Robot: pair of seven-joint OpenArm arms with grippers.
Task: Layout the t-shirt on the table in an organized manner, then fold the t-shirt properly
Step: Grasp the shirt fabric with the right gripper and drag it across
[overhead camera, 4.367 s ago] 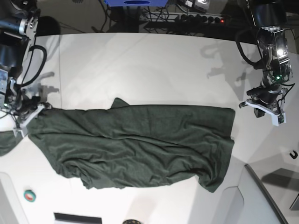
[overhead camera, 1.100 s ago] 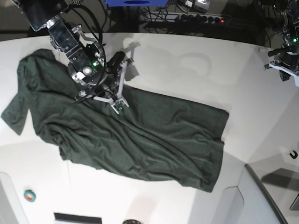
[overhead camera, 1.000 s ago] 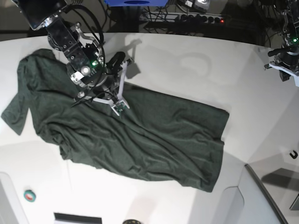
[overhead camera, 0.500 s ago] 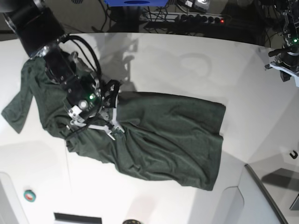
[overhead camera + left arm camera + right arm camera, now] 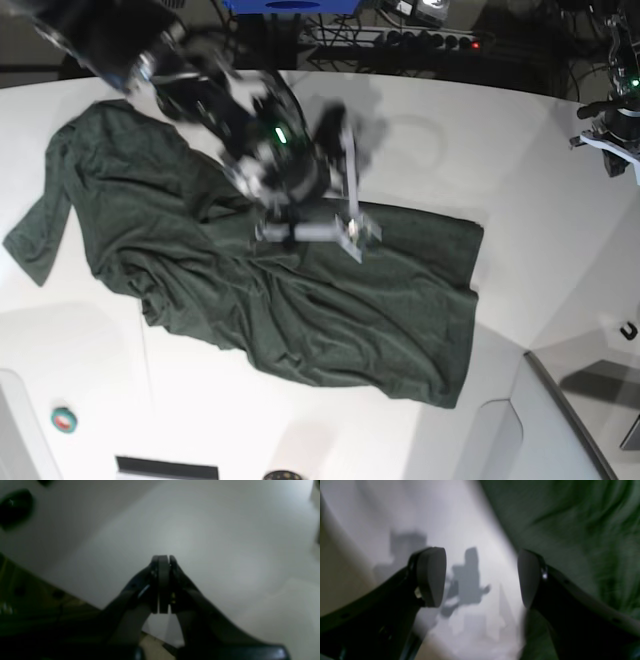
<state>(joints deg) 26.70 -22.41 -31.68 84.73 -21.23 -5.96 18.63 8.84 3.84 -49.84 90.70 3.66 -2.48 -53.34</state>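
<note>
Since half a second ago the right gripper [image 5: 345, 215] has swung from the shirt's left part toward frame centre, blurred with motion above the upper edge of the t-shirt [image 5: 300, 290]. Its jaws stand wide apart, empty, over the cloth's border and the table [image 5: 470, 525]. The shirt lies crumpled diagonally, one sleeve at far left. The left gripper [image 5: 162, 560], parked at the upper right, is pressed closed on nothing. Laying out seems unfinished; next likely calls for pinching an edge and pulling it flat

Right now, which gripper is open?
The right gripper, over the t-shirt edge, pads spread apart. The left gripper is shut, off over bare table.
</note>
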